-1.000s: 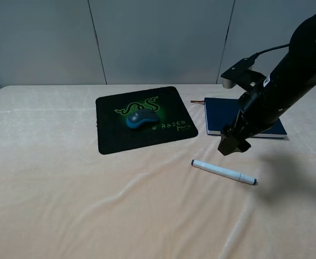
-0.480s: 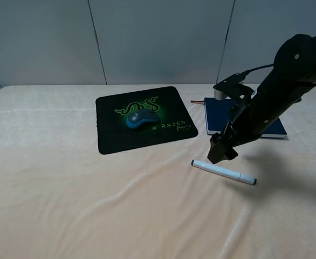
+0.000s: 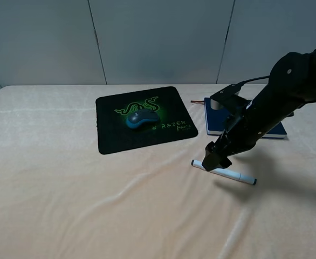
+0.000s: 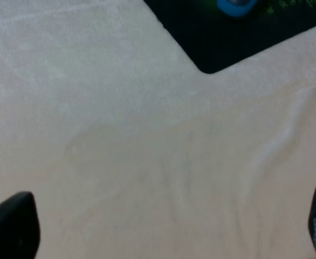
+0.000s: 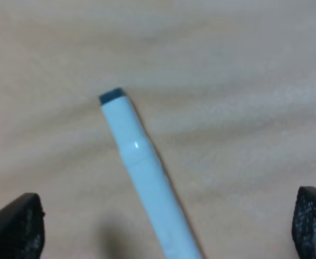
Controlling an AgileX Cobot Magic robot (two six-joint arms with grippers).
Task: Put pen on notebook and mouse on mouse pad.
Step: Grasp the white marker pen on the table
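Observation:
The white pen (image 3: 231,174) lies on the cream cloth in front of the notebook; up close the pen (image 5: 147,178) shows its dark tip. My right gripper (image 3: 214,161) hangs low right over the pen's left end, open, its fingertips (image 5: 12,226) wide on either side of it. The dark navy notebook (image 3: 220,113) lies behind, partly covered by my right arm. The grey and teal mouse (image 3: 142,118) sits on the black mouse pad (image 3: 115,137) with green logo. My left gripper (image 4: 163,232) is open over bare cloth, outside the high view.
A cream cloth (image 3: 66,194) covers the whole table, with soft wrinkles near the middle front. Grey wall panels (image 3: 158,38) stand behind the table's far edge. In the left wrist view a corner of the mouse pad (image 4: 212,48) and the mouse (image 4: 236,6) show.
My right arm has come down and to the left, from above the notebook's front edge to just over the pen's left end. The pen, mouse and notebook have stayed put.

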